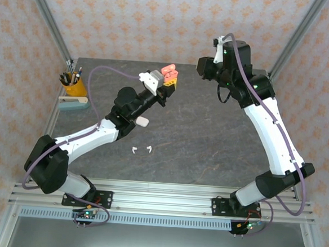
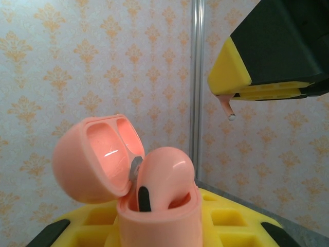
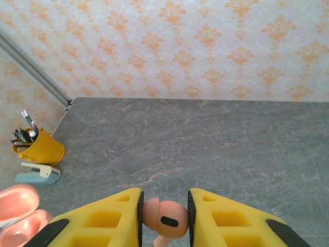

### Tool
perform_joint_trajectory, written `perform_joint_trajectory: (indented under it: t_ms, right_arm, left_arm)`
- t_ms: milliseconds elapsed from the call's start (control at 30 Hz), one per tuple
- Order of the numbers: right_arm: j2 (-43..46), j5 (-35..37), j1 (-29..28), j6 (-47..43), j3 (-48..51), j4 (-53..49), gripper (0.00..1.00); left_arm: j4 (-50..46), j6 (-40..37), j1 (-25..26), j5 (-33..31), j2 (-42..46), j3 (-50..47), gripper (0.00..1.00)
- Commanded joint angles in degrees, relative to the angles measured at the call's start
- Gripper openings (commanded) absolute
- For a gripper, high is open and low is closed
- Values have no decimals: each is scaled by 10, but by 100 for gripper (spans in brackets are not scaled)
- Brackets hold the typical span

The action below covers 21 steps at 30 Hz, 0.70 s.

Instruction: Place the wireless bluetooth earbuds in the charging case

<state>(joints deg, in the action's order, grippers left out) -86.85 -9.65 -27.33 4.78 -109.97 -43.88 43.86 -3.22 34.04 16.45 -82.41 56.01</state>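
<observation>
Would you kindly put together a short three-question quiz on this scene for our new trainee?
1. Fill in: ___ white earbuds lie on the table.
2. True or false: the pink case held by the left gripper has its lid shut.
3. The right gripper holds: A) nothing B) a pink earbud C) a white earbud.

Key: 1 two; 2 false, the lid stands open; 3 B.
</observation>
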Motion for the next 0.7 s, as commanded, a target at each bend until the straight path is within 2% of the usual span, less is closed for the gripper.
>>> perform_joint_trajectory:
  t_ms: [0, 333, 667]
  right_arm:
    - [13, -42, -8, -61, 0, 37, 28]
    - [9, -40, -57, -118, -12, 46, 28]
    - [-1, -27, -69, -122, -25, 57, 27]
  left_arm:
    - [4, 6, 1, 19, -10, 32, 0]
    - [-1, 17, 1, 38, -30, 58, 0]
    - [-2, 23, 1, 45, -31, 60, 0]
